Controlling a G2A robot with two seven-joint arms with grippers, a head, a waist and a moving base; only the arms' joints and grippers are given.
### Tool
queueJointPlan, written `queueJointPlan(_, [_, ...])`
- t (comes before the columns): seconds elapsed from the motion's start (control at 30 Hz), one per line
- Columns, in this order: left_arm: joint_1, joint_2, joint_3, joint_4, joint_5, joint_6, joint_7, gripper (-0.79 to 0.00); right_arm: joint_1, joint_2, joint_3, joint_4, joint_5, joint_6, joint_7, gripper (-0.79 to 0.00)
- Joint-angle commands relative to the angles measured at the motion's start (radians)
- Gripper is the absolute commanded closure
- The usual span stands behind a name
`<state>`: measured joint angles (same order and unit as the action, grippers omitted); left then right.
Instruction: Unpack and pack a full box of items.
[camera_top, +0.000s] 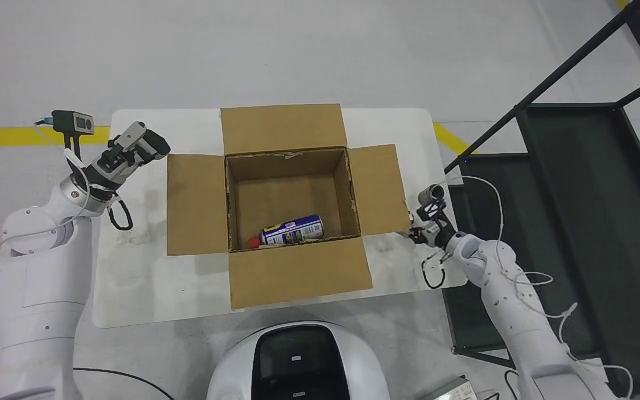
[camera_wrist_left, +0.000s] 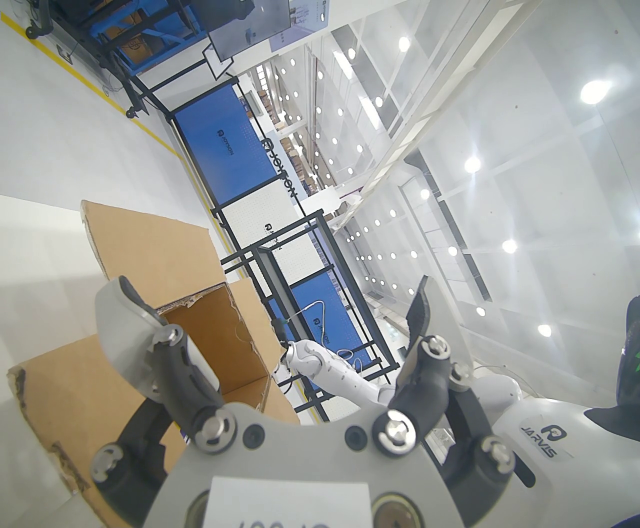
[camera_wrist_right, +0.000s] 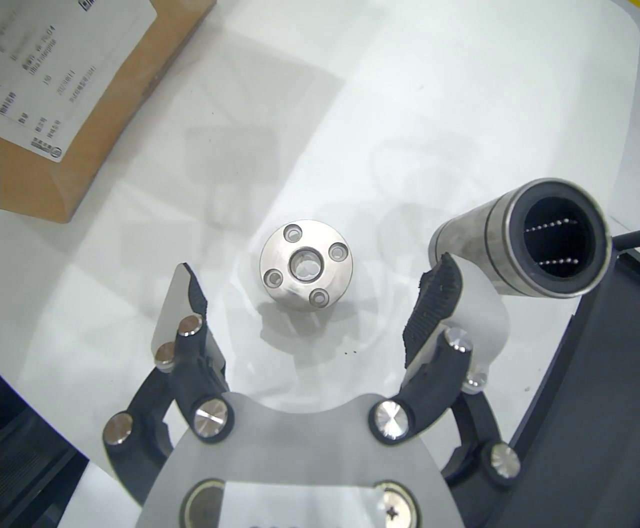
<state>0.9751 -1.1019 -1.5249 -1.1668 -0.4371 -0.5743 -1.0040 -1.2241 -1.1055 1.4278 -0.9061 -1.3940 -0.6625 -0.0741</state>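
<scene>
The right gripper (camera_wrist_right: 316, 267) hangs released over a flanged metal piece (camera_wrist_right: 306, 265) right of the open box (camera_top: 298, 272), while the left gripper (camera_wrist_left: 270, 292) gapes empty beyond its far left corner.

Right hand (camera_wrist_right: 316, 268), fingers spread, hovers over flanged metal disc (camera_wrist_right: 306, 265).

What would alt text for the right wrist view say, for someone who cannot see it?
An open two-fingered metal pincer hangs over a round silver metal flange with four holes on a white table. A hollow silver metal cylinder lies beside it; a brown cardboard box with a white label sits farther off.
</scene>
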Motion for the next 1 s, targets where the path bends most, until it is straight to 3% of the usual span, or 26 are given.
queueJointPlan(0.0, [0.0,0.0,0.0,0.0,0.0,0.0,0.0,-0.785,0.015,-0.001,-0.015,0.025,-0.025,0.007,-0.014,-0.739])
queueJointPlan(0.07, [0.0,0.0,0.0,0.0,0.0,0.0,0.0,-0.785,0.032,-0.003,-0.034,0.053,-0.052,0.017,-0.029,-0.733])
queueJointPlan(0.37, [0.0,0.0,0.0,0.0,0.0,0.0,0.0,-0.785,0.129,-0.019,-0.111,0.193,-0.12,0.059,-0.111,-0.514])
queueJointPlan(0.5, [0.0,0.0,0.0,0.0,0.0,0.0,0.0,-0.785,0.168,-0.025,-0.145,0.254,-0.168,0.08,-0.155,-0.268])
queueJointPlan(0.57, [0.0,0.0,0.0,0.0,0.0,0.0,0.0,-0.785,0.183,-0.028,-0.158,0.286,-0.185,0.095,-0.188,0.0])
queueJointPlan(0.97, [0.0,0.0,0.0,0.0,0.0,0.0,0.0,-0.785,0.243,-0.018,-0.205,0.409,-0.299,0.127,-0.46,0.0])
